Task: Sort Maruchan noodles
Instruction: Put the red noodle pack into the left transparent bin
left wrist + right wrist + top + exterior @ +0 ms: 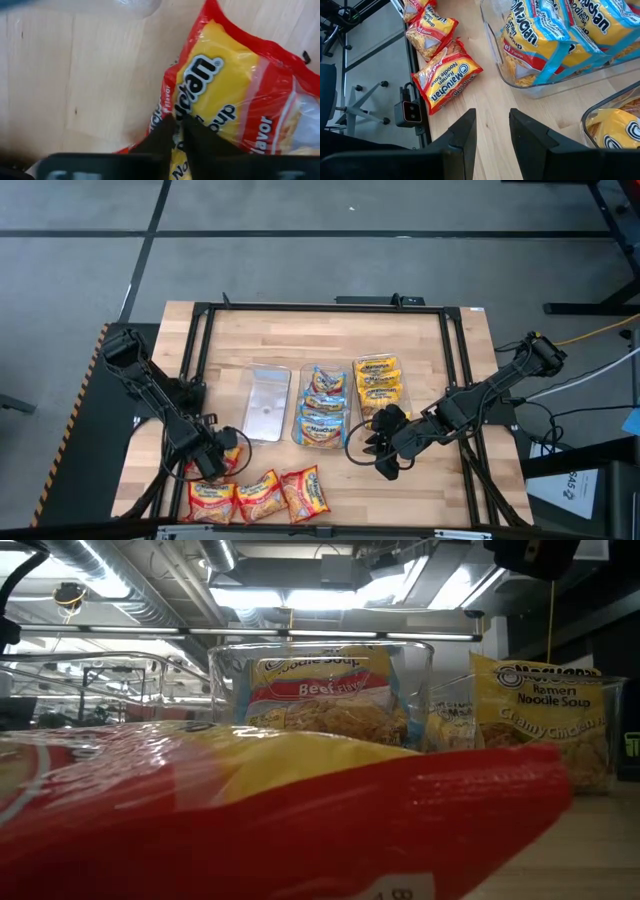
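Note:
Maruchan packets lie sorted and loose. Blue-trimmed ones fill the middle clear tub [323, 408] [555, 45], and yellow ones fill the right tub [378, 385] [540, 710]. The left tub [267, 405] holds nothing. Three red packets [258, 496] [445, 80] lie flat in a row near the table's near edge. My left gripper [215, 463] [178, 131] is shut on a fourth red packet [232, 458] [225, 100], just behind that row. My right gripper [374, 450] [492, 125] hovers open over bare wood, near the blue tub's near right corner. My left gripper pinches the red packet between its two fingers [162, 137], coming from above. The fingertips meet on the wrapper [192, 107] close to one red side edge. Whether the packet is lifted or still lies on the wood cannot be told.
The three tubs stand side by side at the table's middle. A black frame rail [320, 308] runs around the wooden top. Bare wood lies behind the tubs and at the near right. One red packet [250, 820] sits right before the low camera and blocks the lower part of its view.

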